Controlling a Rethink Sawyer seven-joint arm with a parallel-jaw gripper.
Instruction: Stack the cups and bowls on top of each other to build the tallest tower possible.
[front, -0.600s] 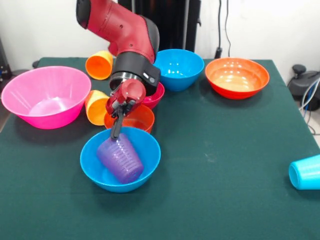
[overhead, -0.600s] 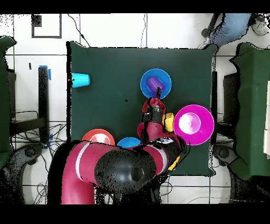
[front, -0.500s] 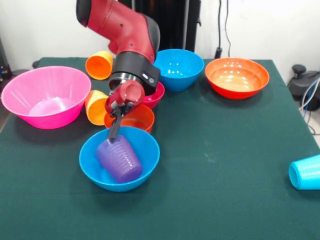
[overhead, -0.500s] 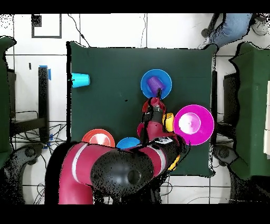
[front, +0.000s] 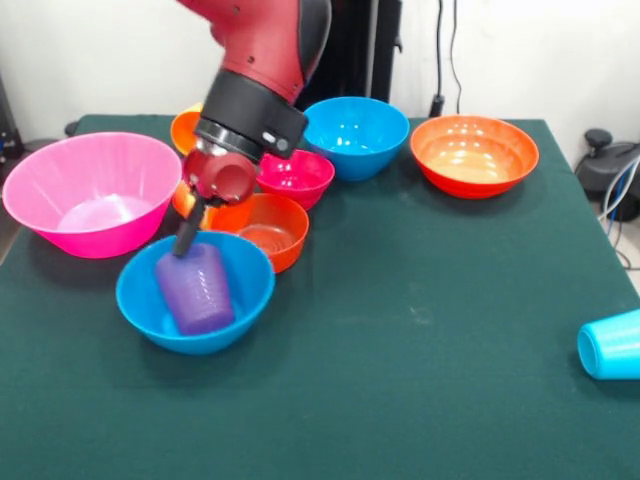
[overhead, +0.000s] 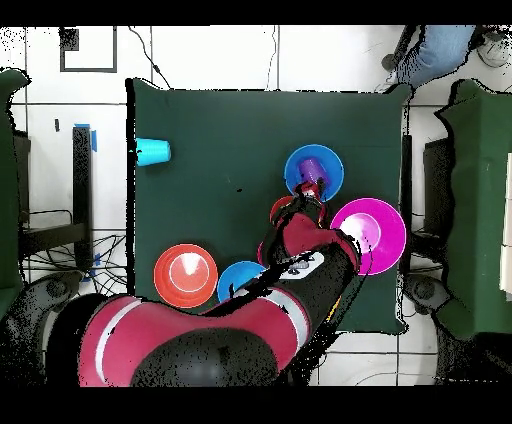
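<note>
Purple cup (front: 194, 290) sits tilted inside the blue bowl (front: 240, 275), which is just in front of the small orange bowl (front: 272, 222). Gripper (front: 187, 238) pokes down at the cup's rim, and honestly I can't tell how it's set. Looks like early stacking; next it needs the cup moved to the pink bowl.

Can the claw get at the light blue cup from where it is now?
Probably yes: the light blue cup lies alone on bare cloth, nothing around it. But the claw is far across the table, down in a blue bowl.
</note>
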